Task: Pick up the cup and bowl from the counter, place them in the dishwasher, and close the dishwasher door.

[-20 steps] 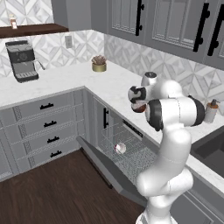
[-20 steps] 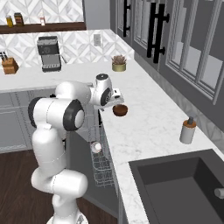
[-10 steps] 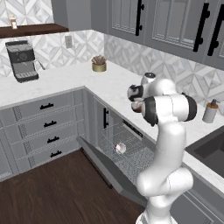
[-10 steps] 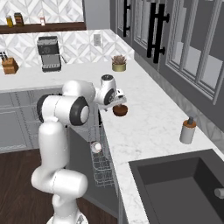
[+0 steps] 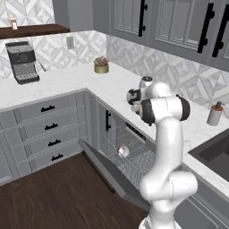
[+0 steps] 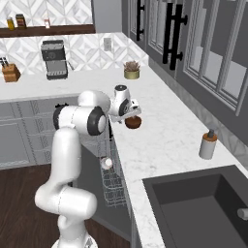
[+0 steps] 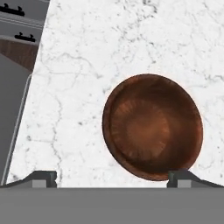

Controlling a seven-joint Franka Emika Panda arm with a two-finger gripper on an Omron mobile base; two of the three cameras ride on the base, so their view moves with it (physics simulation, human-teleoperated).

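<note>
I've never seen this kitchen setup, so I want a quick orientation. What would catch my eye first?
The white robot arm's open two-finger gripper hangs just above a small round dark reddish-brown wooden-look bowl on the white marble-look counter. Beside the arm, the dark-grey dishwasher door is folded down, and a small, mostly white plastic cup lies in the silver wire rack.

No text, label, brand, number or sign could be read on anything in any of the views.
</note>
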